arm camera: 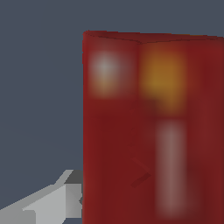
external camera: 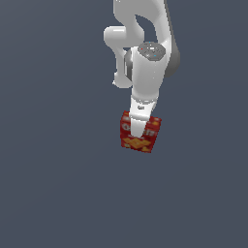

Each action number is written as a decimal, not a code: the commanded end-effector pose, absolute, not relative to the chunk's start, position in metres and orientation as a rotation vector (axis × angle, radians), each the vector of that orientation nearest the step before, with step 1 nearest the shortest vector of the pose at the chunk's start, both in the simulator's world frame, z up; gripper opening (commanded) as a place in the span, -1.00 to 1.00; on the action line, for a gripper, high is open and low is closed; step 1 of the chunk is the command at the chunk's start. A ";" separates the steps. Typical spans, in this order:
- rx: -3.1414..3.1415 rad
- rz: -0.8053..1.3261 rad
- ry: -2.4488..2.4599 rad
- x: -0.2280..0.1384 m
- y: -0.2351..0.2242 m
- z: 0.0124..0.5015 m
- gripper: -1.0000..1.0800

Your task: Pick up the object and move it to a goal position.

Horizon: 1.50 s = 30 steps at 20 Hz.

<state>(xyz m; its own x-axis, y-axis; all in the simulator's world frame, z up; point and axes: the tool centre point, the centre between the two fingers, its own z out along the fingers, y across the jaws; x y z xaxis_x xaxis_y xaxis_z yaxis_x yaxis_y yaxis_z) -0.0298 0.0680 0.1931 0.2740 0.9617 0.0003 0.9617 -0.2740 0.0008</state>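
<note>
The object [external camera: 145,138] is a red cracker box with orange crackers pictured on its front, slightly tilted below the white arm in the exterior view. My gripper [external camera: 138,131] comes down on it from above, one white finger lying across the box's front. In the wrist view the object [arm camera: 153,131] is close and blurred, with one grey finger [arm camera: 57,201] pressed against its side. The other finger is hidden behind the box. The jaws stand wide apart across the box's narrow width.
Only a plain dark grey-blue ground surrounds the box in both views. The arm's white links [external camera: 145,58] rise above the box toward the top of the exterior view. No goal marker shows.
</note>
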 end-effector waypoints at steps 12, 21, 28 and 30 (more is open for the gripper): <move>2.394 0.189 1.962 -0.005 0.083 0.229 -1.00; 2.182 0.491 2.050 0.024 0.107 0.296 -1.00; 2.017 0.696 2.093 0.033 0.124 0.347 -1.00; 1.975 0.745 2.101 0.034 0.128 0.360 -1.00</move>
